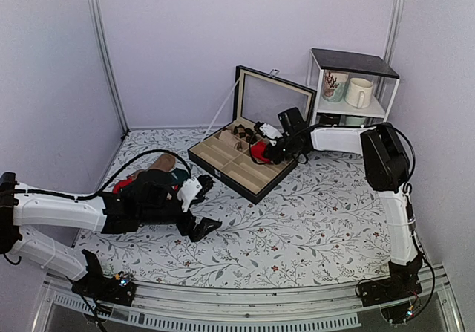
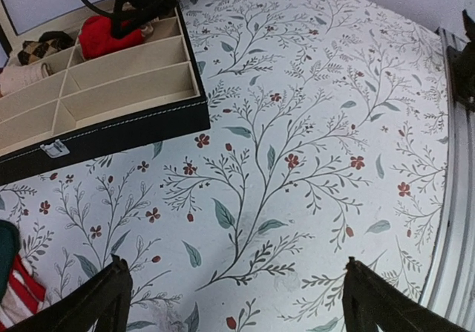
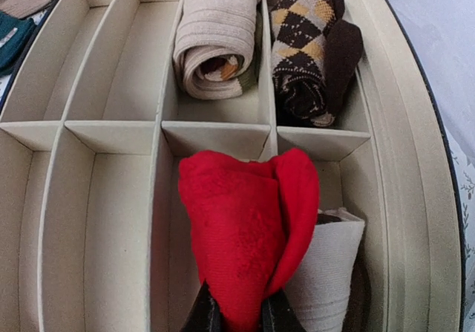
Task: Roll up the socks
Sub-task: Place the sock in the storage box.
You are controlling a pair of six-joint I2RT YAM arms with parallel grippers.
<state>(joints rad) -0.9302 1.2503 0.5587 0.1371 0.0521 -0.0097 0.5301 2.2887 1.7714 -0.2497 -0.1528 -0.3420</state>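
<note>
Red socks (image 3: 237, 228) sit pinched in the right hand (image 3: 236, 316), over the box (image 3: 434, 220).

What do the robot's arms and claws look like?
The left arm and right arm are alike: slim white tubes linked by chunky black joint housings. A thin black cable loops above the left one. Each arm ends in a black claw with two narrow fingers, the left claw and the right claw. The bases are black. No markings are legible.
</note>
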